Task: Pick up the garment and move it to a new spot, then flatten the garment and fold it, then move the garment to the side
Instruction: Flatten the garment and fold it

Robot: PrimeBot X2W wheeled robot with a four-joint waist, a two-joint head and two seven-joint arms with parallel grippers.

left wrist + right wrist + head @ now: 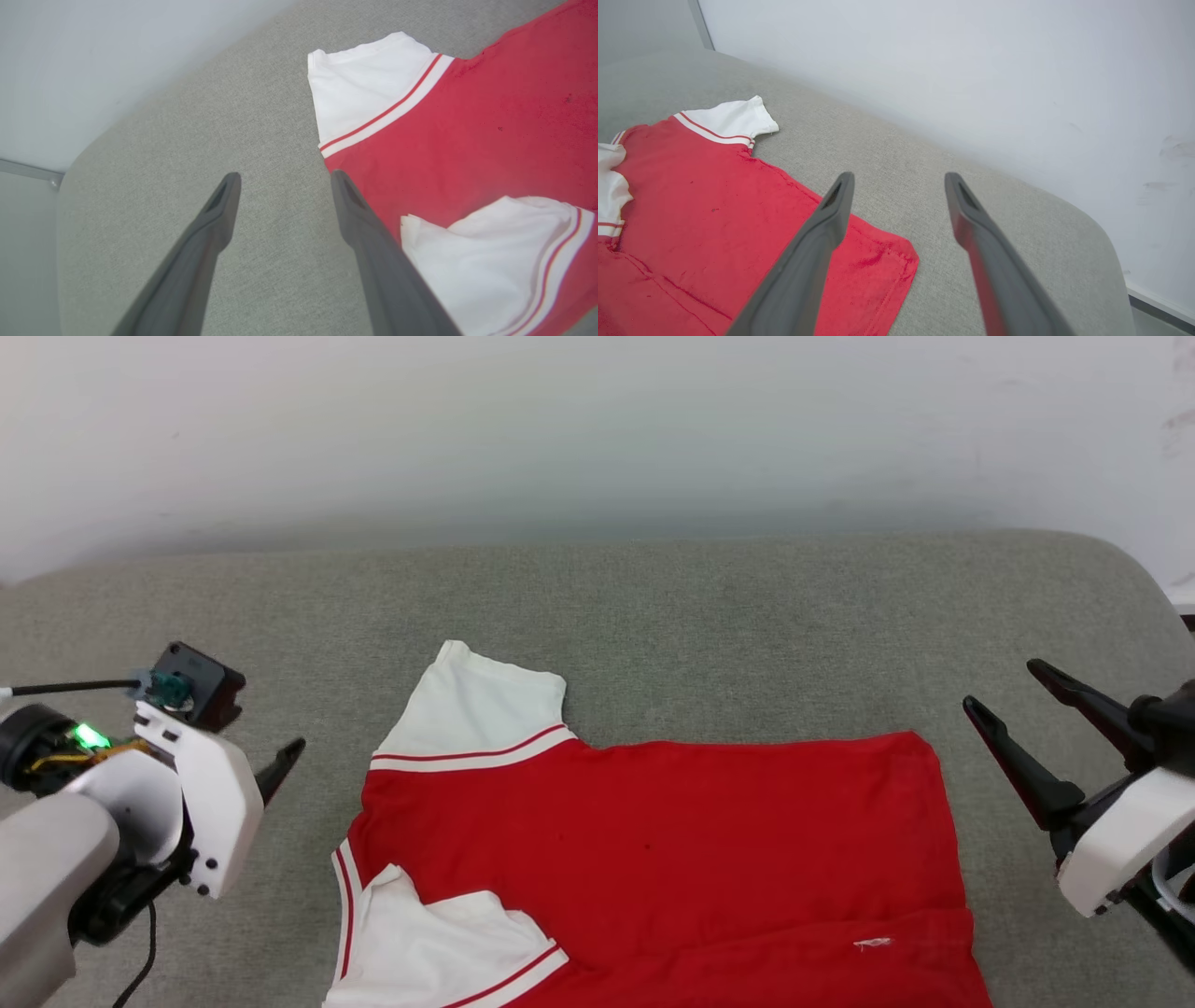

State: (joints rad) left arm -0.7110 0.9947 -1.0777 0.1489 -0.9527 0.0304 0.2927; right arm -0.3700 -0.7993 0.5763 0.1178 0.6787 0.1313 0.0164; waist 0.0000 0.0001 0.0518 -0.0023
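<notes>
The garment (pixel 653 840) lies spread on the grey cushion (pixel 700 616), collar end to the robot's left and hem to its right, with its near part running off the bottom of the head view. It looks partly folded, so the step in hand is probably the next fold. To do that well, each gripper would need to pinch only the layers meant to travel. The left would take the edge by the far sleeve (pixel 476 709) and the right the far hem corner (pixel 920 747). Lifting both together and keeping the cloth taut between them should stop it sagging into creases. The jersey is soft, so a shallow pinch may slip.

The cloth is red and mostly smooth, with no print showing on the upper face. The far sleeve is white with red stripes and sticks out flat towards the wall (pixel 597 429). The near sleeve (pixel 439 943) is turned in over the red body. A crease runs along the near part, beside a small white fleck (pixel 873 945).

The left gripper (pixel 282 179) hangs just off the collar end with its fingers spread and nothing between them. The right gripper (pixel 1004 686) is likewise released, just off the hem.
</notes>
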